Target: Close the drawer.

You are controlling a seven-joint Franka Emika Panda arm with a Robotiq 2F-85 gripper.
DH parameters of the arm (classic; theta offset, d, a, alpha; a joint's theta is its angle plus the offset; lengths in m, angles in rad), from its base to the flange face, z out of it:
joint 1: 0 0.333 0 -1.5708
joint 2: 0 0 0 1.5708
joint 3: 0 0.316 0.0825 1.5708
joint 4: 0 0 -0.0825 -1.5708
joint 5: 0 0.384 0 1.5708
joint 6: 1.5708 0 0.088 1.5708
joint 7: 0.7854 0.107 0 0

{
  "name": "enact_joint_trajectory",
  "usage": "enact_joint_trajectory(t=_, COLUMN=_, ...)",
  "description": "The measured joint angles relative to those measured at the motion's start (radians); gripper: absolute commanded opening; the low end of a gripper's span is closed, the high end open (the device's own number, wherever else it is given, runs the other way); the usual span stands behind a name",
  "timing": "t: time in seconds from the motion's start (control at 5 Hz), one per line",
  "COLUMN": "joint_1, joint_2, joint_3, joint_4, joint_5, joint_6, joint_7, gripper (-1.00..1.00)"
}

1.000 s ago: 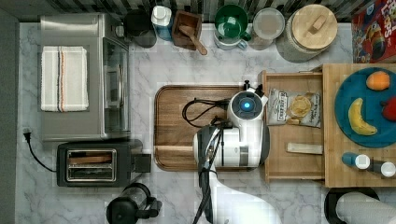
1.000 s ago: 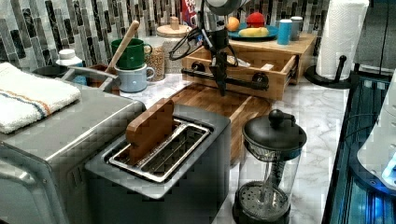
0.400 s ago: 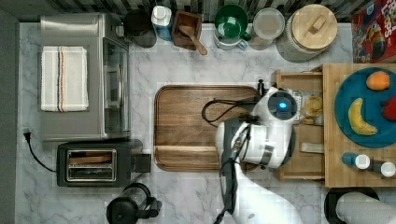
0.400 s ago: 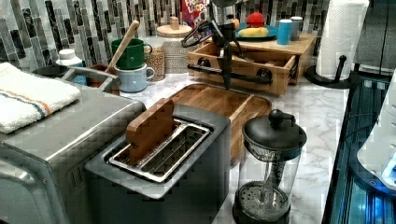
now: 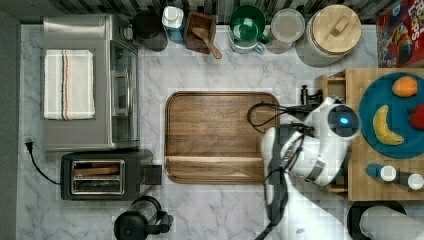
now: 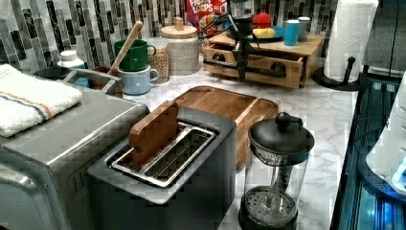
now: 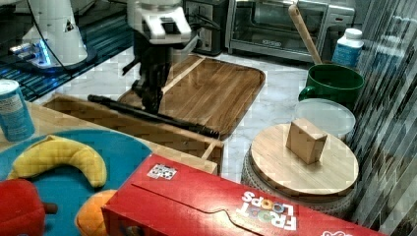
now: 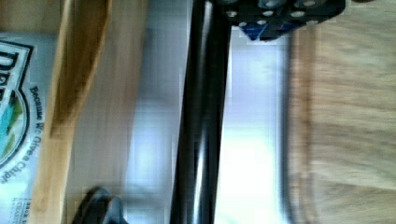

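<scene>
My hand (image 7: 150,101) pushes against the drawer's round black metal bar (image 7: 147,116). The light-wood drawer (image 6: 253,67) sits slightly open under the thick block top (image 6: 268,47), beside the dark rounded board (image 5: 215,135) on the marble surface (image 5: 210,75).

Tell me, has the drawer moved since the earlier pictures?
Yes. In the top view the drawer has slid toward the top view's right, away from the brown board and further under the wooden block top; only a narrow strip still sticks out.

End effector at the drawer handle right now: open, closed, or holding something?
End effector: at the drawer's black bar handle; closed.
</scene>
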Motion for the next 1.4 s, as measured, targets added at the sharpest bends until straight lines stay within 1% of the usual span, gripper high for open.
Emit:
enact_joint_trajectory(t=0.2, joint_1=-0.02, joint_2=0.032, joint_3=-0.042, joint_4=0.043, joint_5=0.022, joint_6=0.014, joint_7=-0.114, gripper=-1.0)
enact_joint_trajectory(t=0.4, joint_1=-0.054, joint_2=0.061, joint_3=-0.03, joint_4=0.07, joint_5=0.038, joint_6=0.039, joint_7=-0.202, gripper=-1.0)
enact_joint_trajectory(t=0.6, joint_1=-0.081, joint_2=0.072, joint_3=0.003, joint_4=0.074, joint_5=0.047, joint_6=0.061, joint_7=-0.25, gripper=-1.0)
enact_joint_trajectory(t=0.8, joint_1=-0.079, joint_2=0.076, joint_3=0.005, joint_4=0.074, joint_5=0.042, joint_6=0.076, joint_7=-0.241, gripper=-1.0)
enact_joint_trajectory(t=1.0, joint_1=-0.072, joint_2=0.077, joint_3=0.002, joint_4=0.072, joint_5=0.011, joint_6=0.076, joint_7=-0.24, gripper=-1.0)
enact_joint_trajectory(t=1.4, joint_1=-0.069, joint_2=0.078, joint_3=0.002, joint_4=0.072, joint_5=0.004, joint_6=0.08, joint_7=-0.24, gripper=-1.0)
